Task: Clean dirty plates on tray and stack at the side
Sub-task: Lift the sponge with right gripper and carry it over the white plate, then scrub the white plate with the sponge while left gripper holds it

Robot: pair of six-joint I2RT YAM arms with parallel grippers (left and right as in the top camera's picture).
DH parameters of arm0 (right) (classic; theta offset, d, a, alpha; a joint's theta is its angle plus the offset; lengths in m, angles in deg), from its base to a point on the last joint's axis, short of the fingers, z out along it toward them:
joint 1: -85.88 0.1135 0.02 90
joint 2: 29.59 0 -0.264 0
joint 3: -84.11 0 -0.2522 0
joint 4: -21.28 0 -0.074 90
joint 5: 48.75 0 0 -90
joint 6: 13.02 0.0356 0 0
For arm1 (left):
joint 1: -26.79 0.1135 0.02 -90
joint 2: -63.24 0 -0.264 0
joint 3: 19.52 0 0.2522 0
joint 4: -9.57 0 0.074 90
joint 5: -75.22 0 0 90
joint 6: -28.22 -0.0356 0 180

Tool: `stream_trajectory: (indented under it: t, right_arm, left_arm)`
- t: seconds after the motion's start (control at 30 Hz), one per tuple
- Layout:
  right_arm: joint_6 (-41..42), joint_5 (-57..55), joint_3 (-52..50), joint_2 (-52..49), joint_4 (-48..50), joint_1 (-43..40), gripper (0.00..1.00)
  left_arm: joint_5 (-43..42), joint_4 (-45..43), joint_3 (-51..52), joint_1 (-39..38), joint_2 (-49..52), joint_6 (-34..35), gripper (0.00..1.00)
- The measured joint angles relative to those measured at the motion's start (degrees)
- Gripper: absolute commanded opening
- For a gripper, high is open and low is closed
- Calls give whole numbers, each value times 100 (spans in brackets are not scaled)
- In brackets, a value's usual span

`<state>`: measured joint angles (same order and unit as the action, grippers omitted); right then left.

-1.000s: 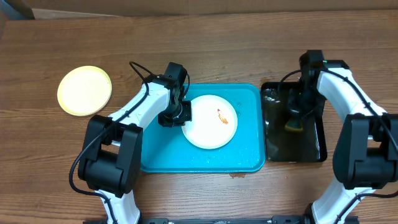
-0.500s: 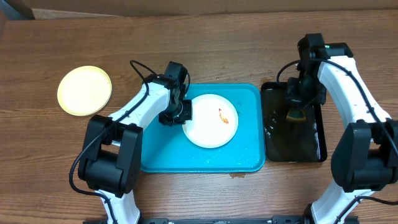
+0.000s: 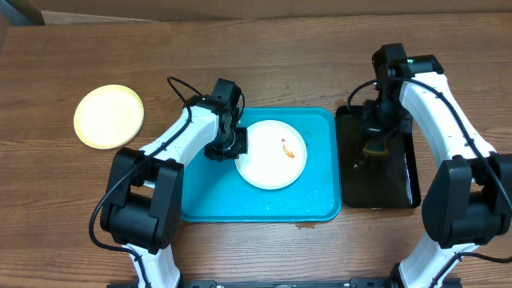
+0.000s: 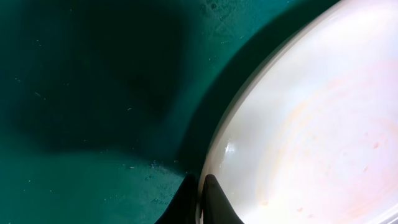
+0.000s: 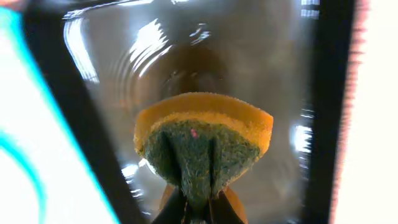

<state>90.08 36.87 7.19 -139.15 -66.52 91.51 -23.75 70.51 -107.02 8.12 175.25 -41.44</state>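
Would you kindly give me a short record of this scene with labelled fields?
White plate: on the blue tray, orange smear on it
Yellow plate: on the table, left of the tray
Left gripper: pinching the white plate's left rim
Right gripper: holding a sponge over the black tray
Black tray: holds water, right of the blue tray

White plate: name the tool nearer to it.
Left. The left tool clamps the white plate at its left rim; the right tool holds a sponge over the black tray.
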Motion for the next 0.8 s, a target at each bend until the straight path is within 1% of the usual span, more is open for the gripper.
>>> stream_trajectory:
  t: [0.17,0.23,0.4,0.53,0.7,0.8]
  right_arm:
    - [-184,1176,0,0,382,101,4]
    - [-219,1539,2,0,584,275,4]
    - [-264,1766,0,0,1025,1086,4]
    - [-262,1241,0,2,1204,1902,4]
    - [-264,-186,0,0,1360,2822,4]
    - [-267,-780,0,0,1510,3106,4]
  left_arm:
    - [0,-11,0,0,0,0,4]
    - [0,-13,0,0,0,-2,4]
    - [-2,-13,0,0,0,-63,4]
    - [0,-13,0,0,0,-83,5]
    - [0,-13,0,0,0,-83,4]
    - [0,-15,0,0,0,-83,5]
